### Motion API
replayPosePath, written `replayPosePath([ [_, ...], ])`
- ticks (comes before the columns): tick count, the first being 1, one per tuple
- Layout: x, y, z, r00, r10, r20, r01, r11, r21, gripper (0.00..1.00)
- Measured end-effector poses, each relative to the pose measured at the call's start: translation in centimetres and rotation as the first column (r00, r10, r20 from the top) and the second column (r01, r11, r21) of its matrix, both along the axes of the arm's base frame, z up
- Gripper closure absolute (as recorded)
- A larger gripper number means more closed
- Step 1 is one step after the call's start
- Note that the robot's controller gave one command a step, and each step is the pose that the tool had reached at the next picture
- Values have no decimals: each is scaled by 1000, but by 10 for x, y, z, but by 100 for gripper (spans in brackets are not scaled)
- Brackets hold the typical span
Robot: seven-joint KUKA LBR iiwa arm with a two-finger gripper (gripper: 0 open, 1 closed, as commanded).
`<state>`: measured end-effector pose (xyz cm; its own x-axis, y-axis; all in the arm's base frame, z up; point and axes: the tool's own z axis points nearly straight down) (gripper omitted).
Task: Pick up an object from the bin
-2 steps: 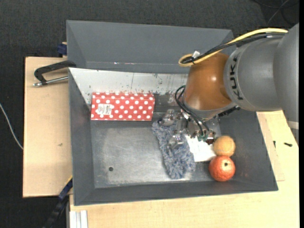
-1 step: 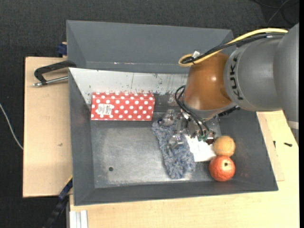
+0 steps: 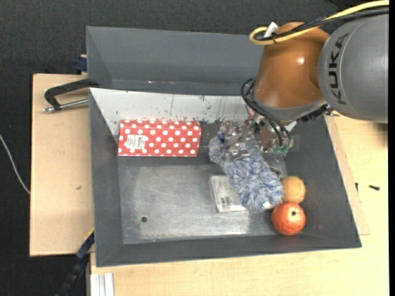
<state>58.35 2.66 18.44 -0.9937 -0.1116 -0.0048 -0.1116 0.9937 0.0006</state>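
My gripper (image 3: pixel 258 135) hangs below the arm's orange cover at the bin's back right, low over the upper end of a blue-and-white knitted cloth (image 3: pixel 250 176). The cloth lies bunched, running from the gripper toward the front right. A small clear packet with a white label (image 3: pixel 224 195) lies against the cloth's left side. Just right of the cloth's lower end rests a small orange-yellow fruit (image 3: pixel 294 189), with a red apple (image 3: pixel 288 219) in front of it.
A red box with white polka dots (image 3: pixel 159 139) lies along the back wall at the left. The arm and its orange cover hide the bin's back right corner.
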Motion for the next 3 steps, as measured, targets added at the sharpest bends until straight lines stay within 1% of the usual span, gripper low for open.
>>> replayPosePath([
  [2, -2, 1, 6, 1000, -14, 1, 14, 1000, 1, 100],
  [3, -1, 0, -1, 1000, -21, -1, 21, 1000, 0, 100],
])
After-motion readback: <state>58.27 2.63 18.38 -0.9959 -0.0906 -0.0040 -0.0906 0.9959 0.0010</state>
